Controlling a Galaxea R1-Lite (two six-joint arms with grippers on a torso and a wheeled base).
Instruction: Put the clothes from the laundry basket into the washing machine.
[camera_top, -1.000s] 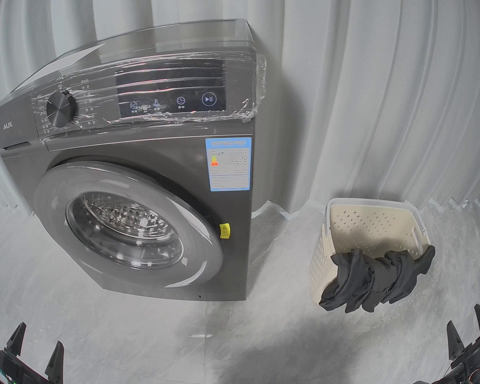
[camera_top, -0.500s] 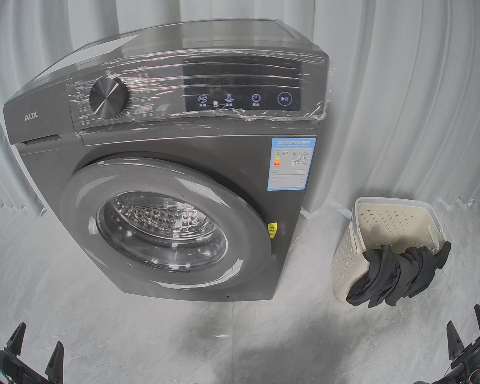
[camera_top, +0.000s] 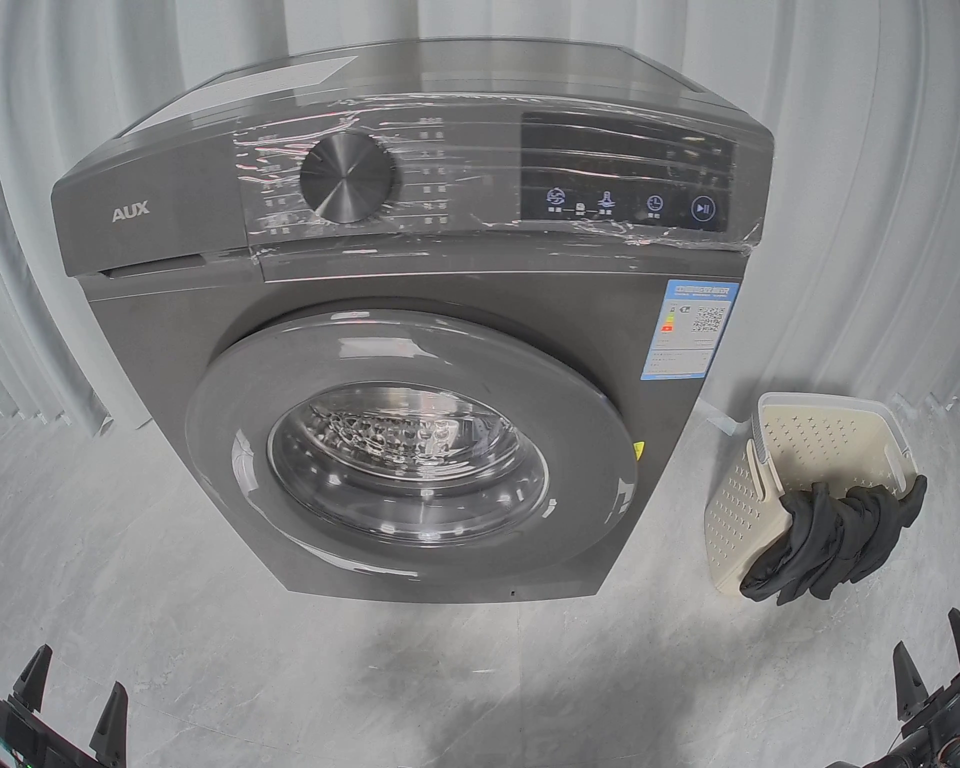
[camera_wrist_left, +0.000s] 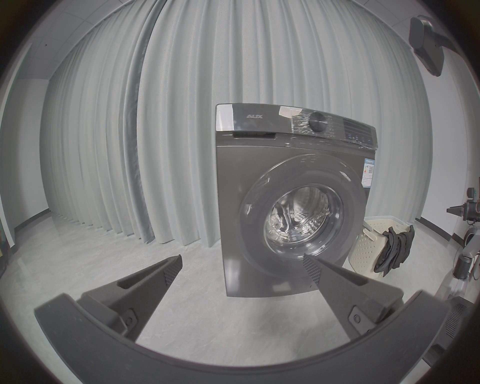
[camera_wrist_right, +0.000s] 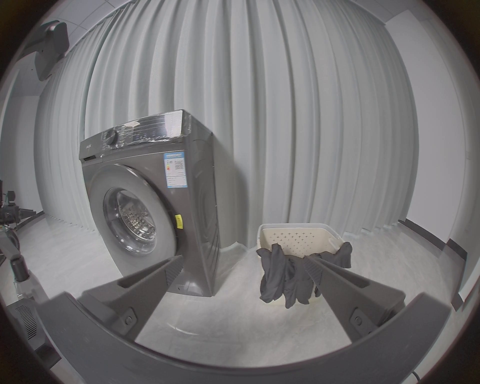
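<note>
You are at the approach stage, and no garment has been picked up yet. The dark grey front-loading washing machine (camera_top: 420, 300) fills the middle of the head view, and its round glass-windowed door (camera_top: 410, 455) looks shut. At the right edge, the cream perforated plastic laundry basket (camera_top: 835, 440) sits on the pale marbled floor (camera_top: 200, 620), just beside the machine. The dark grey clothes (camera_top: 835, 540) are draped over its front rim.

Your left claw (camera_top: 78, 670) sits in the lower left corner and your right claw (camera_top: 928, 645) in the lower right. Both are spread wide and empty, well apart from everything.

Next, you probably need to open the door before you reach for the cloth.
</note>
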